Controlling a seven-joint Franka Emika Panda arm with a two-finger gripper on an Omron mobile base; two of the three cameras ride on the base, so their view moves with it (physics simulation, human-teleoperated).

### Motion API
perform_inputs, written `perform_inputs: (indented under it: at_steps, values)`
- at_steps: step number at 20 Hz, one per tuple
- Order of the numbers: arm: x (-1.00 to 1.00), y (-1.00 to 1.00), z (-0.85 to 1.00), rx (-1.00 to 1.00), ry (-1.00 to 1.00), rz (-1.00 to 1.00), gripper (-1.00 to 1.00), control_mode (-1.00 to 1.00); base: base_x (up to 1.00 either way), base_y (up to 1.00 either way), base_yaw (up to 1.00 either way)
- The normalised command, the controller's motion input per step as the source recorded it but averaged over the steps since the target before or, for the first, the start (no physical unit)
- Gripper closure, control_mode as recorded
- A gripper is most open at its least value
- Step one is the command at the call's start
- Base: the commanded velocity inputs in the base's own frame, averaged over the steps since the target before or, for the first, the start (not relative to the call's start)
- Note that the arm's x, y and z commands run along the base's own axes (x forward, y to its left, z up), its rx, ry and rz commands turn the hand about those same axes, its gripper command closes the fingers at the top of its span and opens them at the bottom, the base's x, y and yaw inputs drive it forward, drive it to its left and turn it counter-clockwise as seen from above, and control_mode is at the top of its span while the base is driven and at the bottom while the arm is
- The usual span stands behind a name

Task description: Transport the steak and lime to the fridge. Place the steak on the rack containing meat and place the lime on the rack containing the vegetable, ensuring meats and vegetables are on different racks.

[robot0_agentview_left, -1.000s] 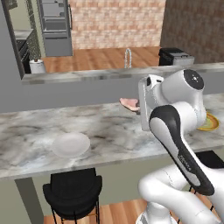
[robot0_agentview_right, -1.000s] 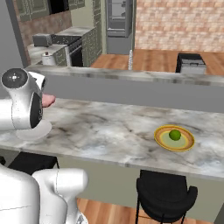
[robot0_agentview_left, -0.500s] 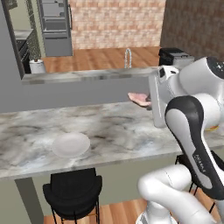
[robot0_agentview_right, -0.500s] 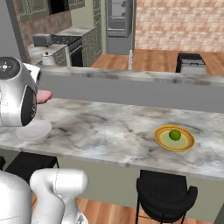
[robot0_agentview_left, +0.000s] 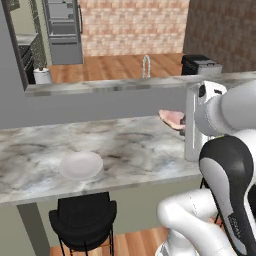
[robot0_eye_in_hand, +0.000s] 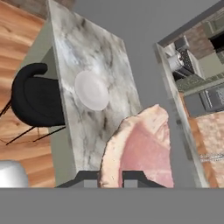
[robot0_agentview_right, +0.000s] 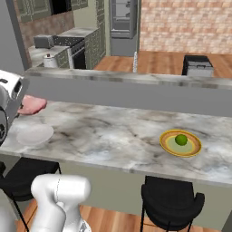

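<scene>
— Where is the steak sitting right now?

— I am holding the steak [robot0_eye_in_hand: 142, 151] in my gripper [robot0_eye_in_hand: 110, 177], my 2 dark fingertips [robot0_eye_in_hand: 133, 176] pinching narrow on its near edge. In the left base view the pink slab [robot0_agentview_left: 172, 118] is hanging in the air above the marble counter [robot0_agentview_left: 115, 145], at the end of my arm; in the right base view it [robot0_agentview_right: 31, 104] is showing at the far left, just above the white plate [robot0_agentview_right: 32, 134].

— And the lime?

— The lime [robot0_agentview_right: 181, 139] is resting in the middle of a yellow plate [robot0_agentview_right: 168, 145] toward the right end of the counter, well apart from me. The white plate [robot0_agentview_left: 81, 165] is lying bare near the counter's front edge, over a black stool [robot0_agentview_left: 83, 223].

— Is the fridge showing?

— A tall grey fridge [robot0_agentview_left: 63, 31] is standing at the back of the room, past the raised ledge [robot0_agentview_left: 120, 85], beside a brick wall [robot0_agentview_left: 131, 27]. From here I cannot tell what is on its racks.
</scene>
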Motion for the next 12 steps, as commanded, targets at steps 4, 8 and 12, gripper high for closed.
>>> perform_inputs:
  at_steps: [4, 8, 12]
  values:
    - [-0.53, -0.13, 0.23, 0.0, -0.13, 0.0, 1.0, -1.0, 0.0, 0.0, 0.0]
    - [-0.61, -0.2, 0.24, 0.0, -0.16, 0.0, 1.0, 1.0, -0.25, -0.11, 0.0]
    - [0.0, 0.0, 0.0, 0.0, 0.0, 0.0, 1.0, 1.0, -1.0, -0.63, 0.0]
